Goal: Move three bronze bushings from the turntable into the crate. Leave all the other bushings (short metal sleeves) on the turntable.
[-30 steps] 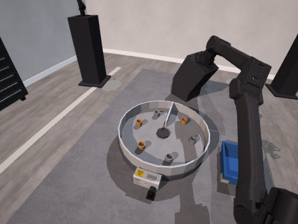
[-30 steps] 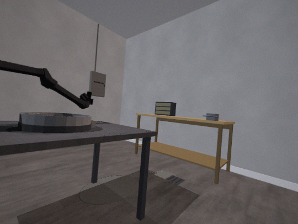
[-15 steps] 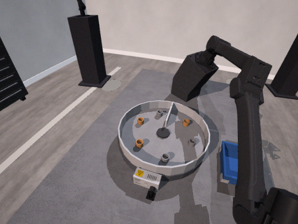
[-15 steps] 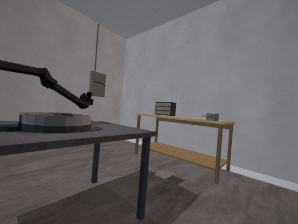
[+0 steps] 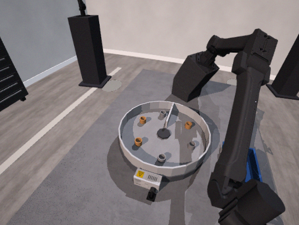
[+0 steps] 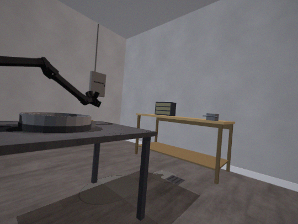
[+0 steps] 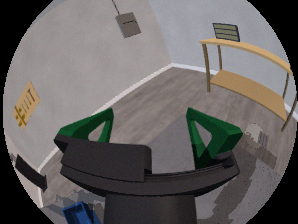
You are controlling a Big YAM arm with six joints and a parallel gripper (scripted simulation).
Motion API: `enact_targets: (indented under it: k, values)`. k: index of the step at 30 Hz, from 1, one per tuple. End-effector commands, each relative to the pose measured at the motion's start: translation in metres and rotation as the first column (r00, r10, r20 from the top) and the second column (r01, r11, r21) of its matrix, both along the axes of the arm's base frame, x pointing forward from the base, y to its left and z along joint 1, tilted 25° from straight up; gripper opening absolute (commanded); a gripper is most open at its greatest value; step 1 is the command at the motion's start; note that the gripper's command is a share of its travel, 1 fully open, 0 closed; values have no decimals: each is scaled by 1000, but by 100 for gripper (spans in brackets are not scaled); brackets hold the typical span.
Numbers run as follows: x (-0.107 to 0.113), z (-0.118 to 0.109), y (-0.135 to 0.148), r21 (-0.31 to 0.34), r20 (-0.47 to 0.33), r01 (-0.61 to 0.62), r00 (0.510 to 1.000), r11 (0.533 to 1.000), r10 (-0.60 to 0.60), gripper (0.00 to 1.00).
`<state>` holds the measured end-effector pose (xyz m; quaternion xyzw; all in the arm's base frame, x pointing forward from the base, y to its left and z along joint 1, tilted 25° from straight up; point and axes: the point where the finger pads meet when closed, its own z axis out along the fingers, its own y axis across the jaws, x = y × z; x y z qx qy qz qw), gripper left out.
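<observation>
The round turntable (image 5: pixel 164 137) holds three bronze bushings, at the back left (image 5: pixel 143 119), the back right (image 5: pixel 188 125) and the front left (image 5: pixel 138 141). Three grey bushings stand at the back (image 5: pixel 163 113), the right (image 5: pixel 191 145) and the front (image 5: pixel 161 157). The blue crate (image 5: pixel 253 164) sits right of the turntable, mostly hidden behind my arm. My gripper (image 6: pixel 94 100) hangs in the air past the turntable's rim (image 6: pixel 55 121). In the wrist view its green fingers stand wide open with nothing between them, facing the room.
A grey control box with a yellow warning label (image 5: pixel 147 177) sits at the turntable's front. A thin vane (image 5: pixel 169 114) runs from the hub (image 5: pixel 164 133) to the rim. Black pillars (image 5: pixel 88 50) and a dark block (image 5: pixel 194 77) stand behind. A wooden bench (image 6: pixel 185 121) stands far off.
</observation>
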<state>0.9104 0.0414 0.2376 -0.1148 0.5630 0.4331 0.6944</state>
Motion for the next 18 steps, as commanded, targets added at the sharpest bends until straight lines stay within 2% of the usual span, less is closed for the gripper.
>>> enact_targets:
  k: [1, 4, 5, 7, 10, 12, 13, 14, 15, 16, 17, 18]
  values:
    - [1, 21, -80, -44, -93, 153, 983, 987, -157, 100]
    - [-10, -14, -130, -70, -278, 257, 923, 964, -266, 100]
    - [-14, -15, -145, -70, -278, 257, 923, 964, -266, 100]
    - [-31, -41, -180, -97, -404, 325, 851, 941, -336, 100]
    - [-69, -83, -229, -153, -583, 406, 699, 901, -414, 100]
    - [-69, -83, -229, -153, -583, 406, 699, 901, -414, 100]
    - [-107, -102, -270, -174, -637, 426, 639, 888, -431, 100]
    - [-123, -116, -281, -195, -687, 442, 576, 876, -444, 100]
    - [-136, -118, -291, -195, -687, 442, 576, 876, -444, 100]
    - [-155, -132, -300, -216, -733, 454, 510, 864, -451, 100]
    - [-171, -134, -310, -216, -733, 454, 510, 864, -451, 100]
    - [-192, -148, -317, -236, -774, 463, 442, 854, -453, 100]
